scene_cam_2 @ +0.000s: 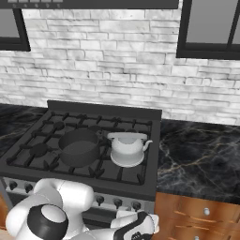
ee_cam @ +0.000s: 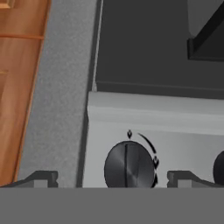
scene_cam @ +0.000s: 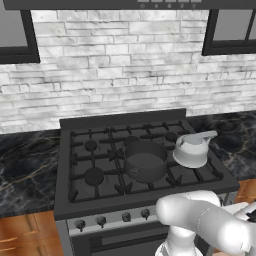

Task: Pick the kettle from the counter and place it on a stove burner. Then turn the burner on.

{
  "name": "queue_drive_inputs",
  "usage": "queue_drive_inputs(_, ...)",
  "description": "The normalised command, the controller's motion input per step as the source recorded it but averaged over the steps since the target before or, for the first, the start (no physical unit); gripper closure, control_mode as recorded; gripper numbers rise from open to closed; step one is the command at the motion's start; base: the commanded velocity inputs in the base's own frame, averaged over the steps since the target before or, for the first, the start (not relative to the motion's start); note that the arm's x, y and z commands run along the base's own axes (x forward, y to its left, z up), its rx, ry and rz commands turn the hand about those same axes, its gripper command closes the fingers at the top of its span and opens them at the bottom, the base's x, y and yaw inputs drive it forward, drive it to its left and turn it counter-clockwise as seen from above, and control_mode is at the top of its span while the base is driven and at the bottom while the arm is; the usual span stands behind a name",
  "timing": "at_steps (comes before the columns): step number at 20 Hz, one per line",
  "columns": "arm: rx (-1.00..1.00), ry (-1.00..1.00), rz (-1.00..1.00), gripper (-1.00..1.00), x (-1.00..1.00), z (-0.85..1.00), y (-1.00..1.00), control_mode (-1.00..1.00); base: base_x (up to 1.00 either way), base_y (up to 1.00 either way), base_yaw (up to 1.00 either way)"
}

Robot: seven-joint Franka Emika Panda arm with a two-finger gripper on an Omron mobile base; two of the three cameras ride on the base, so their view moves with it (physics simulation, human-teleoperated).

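The kettle (scene_cam: 192,149) is seen already set on the stove (scene_cam: 100,200), resting on the grate over the front right stove burner (scene_cam_2: 127,159), just beside the dark grey pot (scene_cam: 145,160) and clear of the black veined desk (scene_cam_2: 201,154) to the right. Its flat handle is angled up and toward the right rear in the left base view. The placing appears done; the lighting of the burner is judged to be the step in hand.

In the hand view the gripper (ee_cam: 111,179) is held low in front of the stove's control panel, its jaws spread wide and holding nothing, with one round black knob (ee_cam: 130,165) sitting between the two fingertips (ee_cam: 41,178). A second knob (ee_cam: 219,166) is cut off at the right edge. Whether the framed knob is the one that governs the kettle's burner cannot be settled from these views, since the panel is only partly shown; it is probably an end knob, as bare panel and wooden cabinet (ee_cam: 19,87) lie to its left.

For a clean turn, the jaws should be centred on the knob's ridge, advanced squarely until both pads flank it, closed firmly, and then rotated about the knob's own axis, so that slipping off the smooth cap is avoided.
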Motion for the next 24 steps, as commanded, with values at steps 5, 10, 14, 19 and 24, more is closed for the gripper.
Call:
queue_drive_inputs(5,-0.01,0.00,0.00,-1.00,0.01,-0.05,0.15,-1.00,0.00,0.00,0.00)
queue_drive_inputs(10,0.00,0.00,-0.03,-1.00,0.06,0.00,0.26,-1.00,0.00,0.00,0.00)
queue_drive_inputs(14,0.00,0.00,0.00,-1.00,0.01,0.00,0.00,-1.00,0.00,0.00,0.00)
queue_drive_inputs(19,0.00,0.00,0.00,-1.00,0.06,0.00,-0.14,-1.00,0.00,0.00,0.00)
queue_drive_inputs(24,0.00,0.00,0.00,-1.00,0.01,0.00,-0.17,-1.00,0.00,0.00,0.00)
